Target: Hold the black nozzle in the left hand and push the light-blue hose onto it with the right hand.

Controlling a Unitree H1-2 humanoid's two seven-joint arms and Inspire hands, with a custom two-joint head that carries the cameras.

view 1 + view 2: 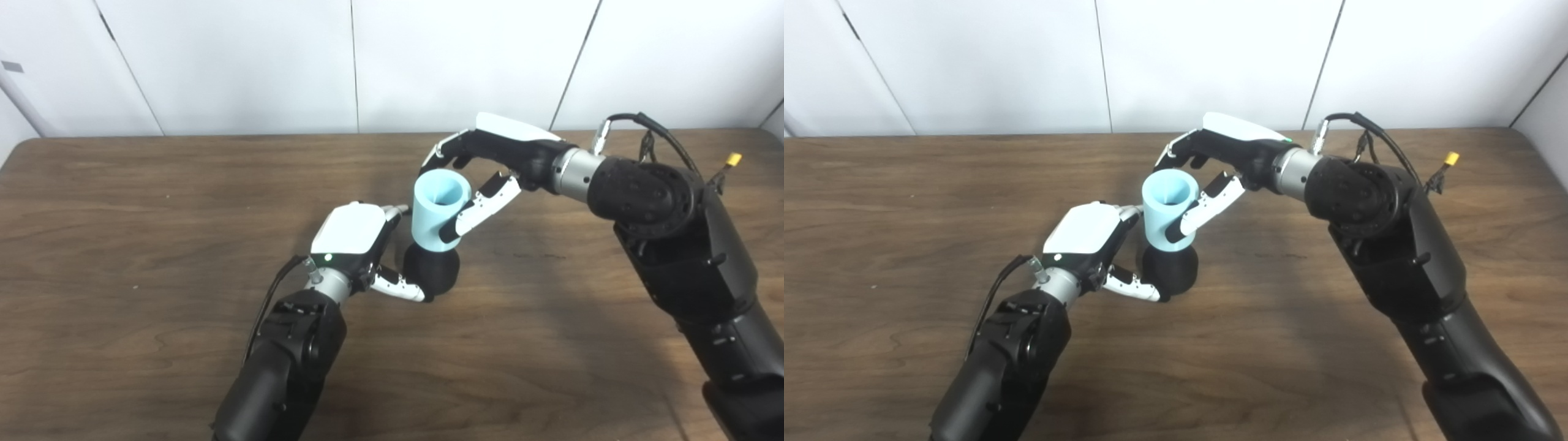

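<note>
The left hand [358, 242] grips the black nozzle [432, 269] to brace it, while the right hand [490, 165], from two o'clock, clasps the light-blue hose [436, 214], apparently seated on top.

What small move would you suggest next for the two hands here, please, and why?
Probably press the light-blue hose straight down with the right hand. Its lower end already sits on the black nozzle, which the left hand braces on the wooden table; seating depth is unclear.

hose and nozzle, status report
Left hand shut on black nozzle. Right hand shut on light-blue hose, standing on the nozzle. Nothing in the way.
</note>
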